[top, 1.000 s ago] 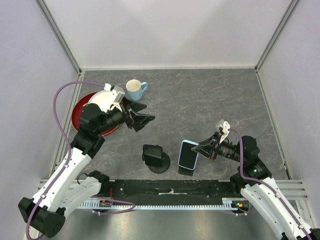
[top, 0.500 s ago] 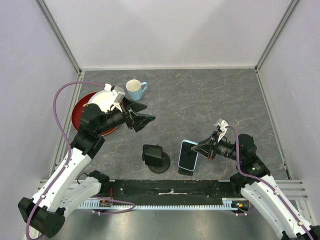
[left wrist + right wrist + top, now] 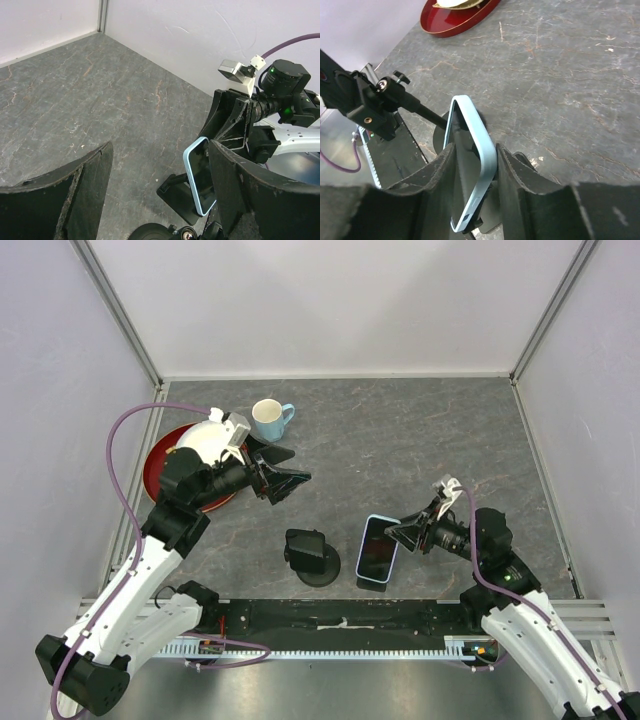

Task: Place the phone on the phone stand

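The phone [image 3: 378, 548], light blue rimmed with a dark screen, leans back on the black phone stand [image 3: 371, 583] near the table's front edge. My right gripper [image 3: 403, 533] is open, its fingers straddling the phone's upper part. In the right wrist view the phone [image 3: 475, 150] stands between the parted fingers over the stand's base [image 3: 490, 222], with a gap on the left side. My left gripper [image 3: 290, 468] hovers open and empty to the upper left. Its wrist view shows the phone [image 3: 200, 172], the stand [image 3: 185, 197] and the right gripper [image 3: 232, 120] behind them.
A black clamp on a round base [image 3: 312, 556] stands just left of the phone. At the back left are a red plate [image 3: 160, 462] carrying a white dish [image 3: 205, 438] and a light blue mug [image 3: 268, 418]. Grey walls enclose the table.
My right gripper's jaws have parted from the phone. The phone has tipped back against the stand, so its dark screen now faces up. The left arm has not moved.
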You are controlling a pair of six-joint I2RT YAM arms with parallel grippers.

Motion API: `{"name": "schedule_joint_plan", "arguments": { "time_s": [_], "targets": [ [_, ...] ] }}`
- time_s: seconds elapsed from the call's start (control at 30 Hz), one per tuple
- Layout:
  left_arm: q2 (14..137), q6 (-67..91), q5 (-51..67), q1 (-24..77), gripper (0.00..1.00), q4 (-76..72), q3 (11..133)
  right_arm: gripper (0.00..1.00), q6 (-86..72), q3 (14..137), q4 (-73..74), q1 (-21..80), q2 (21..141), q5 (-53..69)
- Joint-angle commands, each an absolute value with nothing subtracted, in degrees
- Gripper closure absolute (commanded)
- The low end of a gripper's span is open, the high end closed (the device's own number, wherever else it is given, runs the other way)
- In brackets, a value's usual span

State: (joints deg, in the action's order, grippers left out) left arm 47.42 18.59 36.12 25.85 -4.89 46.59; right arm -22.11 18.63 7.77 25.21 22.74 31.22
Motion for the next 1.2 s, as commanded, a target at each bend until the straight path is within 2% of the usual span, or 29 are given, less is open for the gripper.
{"name": "schedule_joint_plan", "arguments": {
  "time_s": [0.0, 0.27, 0.37, 0.6, 0.67, 0.87, 0.97, 1.03, 1.17],
  "targets": [
    [46.6, 17.3, 36.7, 26.1, 0.18, -7.0, 47.4, 0.52, -22.8, 20.7, 7.6, 25.1, 21.7, 26.8],
    [46.7, 17.4, 36.8, 26.2, 0.18, -7.0, 47.4, 0.37, -23.6, 21.4, 7.1, 25.1, 22.5, 24.7],
    [46.7, 17.4, 36.8, 26.2, 0.18, -7.0, 47.4, 0.02, -24.9, 23.0, 7.6, 25.1, 23.9, 24.0],
    [46.5, 17.3, 36.7, 26.2, 0.18, -7.0, 47.5, 0.02, -30.2, 34.4, 17.1, 25.1, 29.2, 14.3],
    [46.5, 17.4, 36.6, 26.2, 0.18, -6.9, 47.5, 0.02, -33.4, 41.9, 24.8, 25.1, 34.2, 8.8],
    [46.7, 17.6, 36.6, 26.2, 0.18, -6.5, 47.9, 0.02, -36.1, 60.3, 45.3, 26.0, 47.2, 2.4],
    [46.4, 17.3, 36.0, 26.2, 0.18, -6.2, 47.8, 0.02, -39.7, 66.2, 53.6, 28.3, 50.4, -6.7],
    [46.5, 17.3, 35.3, 26.2, 0.18, -5.9, 47.9, 0.02, -43.1, 68.1, 57.0, 33.2, 51.8, -14.6],
    [46.3, 17.2, 34.8, 26.2, 0.18, -5.4, 48.2, 0.02, -49.7, 69.3, 59.1, 44.2, 54.6, -22.8]
  ]
}}
